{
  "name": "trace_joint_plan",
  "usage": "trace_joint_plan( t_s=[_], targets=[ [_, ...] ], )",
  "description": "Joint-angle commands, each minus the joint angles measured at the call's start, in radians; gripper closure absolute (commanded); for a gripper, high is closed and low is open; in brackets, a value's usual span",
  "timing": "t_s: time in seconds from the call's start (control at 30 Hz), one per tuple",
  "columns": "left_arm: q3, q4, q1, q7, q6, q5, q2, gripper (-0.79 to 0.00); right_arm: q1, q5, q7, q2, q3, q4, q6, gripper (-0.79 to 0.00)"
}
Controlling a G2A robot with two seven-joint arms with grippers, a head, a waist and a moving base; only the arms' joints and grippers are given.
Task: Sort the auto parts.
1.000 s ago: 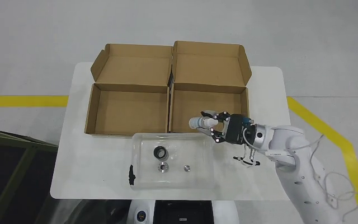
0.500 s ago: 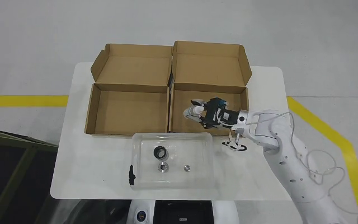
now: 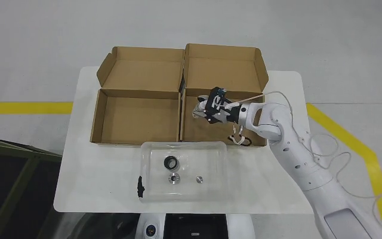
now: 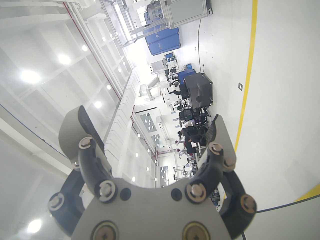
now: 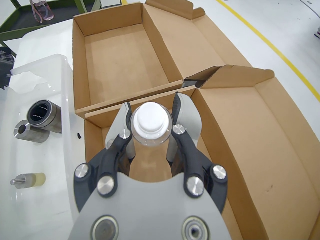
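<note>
Plainly, one bin (image 3: pixel 145 156) holds three metal parts (image 3: pixel 171 162).

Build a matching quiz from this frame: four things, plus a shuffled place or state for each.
Things
A. white-capped clear round part
B. steel cylinder with a black bore
C. left hand
D. pink-lidded clear bottle

Places or states
1. lying in the clear plastic bin
2. open, holding nothing
3. standing on the green-framed cart
4. gripped by the right hand over the right brown cardboard box

Pairs: A-4, B-1, C-2, D-3.
</note>
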Motion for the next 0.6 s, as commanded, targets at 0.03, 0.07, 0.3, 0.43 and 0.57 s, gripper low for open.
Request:
trace_joint_plan(
  t_s=[0.03,0.07,0.3,0.43,0.57],
  targets=[
    [0.0,0.0,0.0,0.0,0.0,0.0,0.0,-0.785,0.028,-0.008,0.008,-0.009,-0.025,0.032,0.011,0.0],
    [0.0,0.0,0.0,0.0,0.0,0.0,0.0,-0.785,0.038,-0.023,0.021,-0.012,-0.034,0.042,0.023,0.0],
    [0.0,0.0,0.0,0.0,0.0,0.0,0.0,-0.785,0.088,-0.04,0.035,-0.032,-0.082,0.1,0.04,0.0],
    [0.0,0.0,0.0,0.0,0.0,0.0,0.0,-0.785,0.098,-0.034,0.025,-0.04,-0.099,0.138,0.038,-0.049],
    [0.0,0.0,0.0,0.0,0.0,0.0,0.0,-0.785,0.104,-0.03,0.004,-0.049,-0.114,0.176,0.036,-0.068]
  ],
)
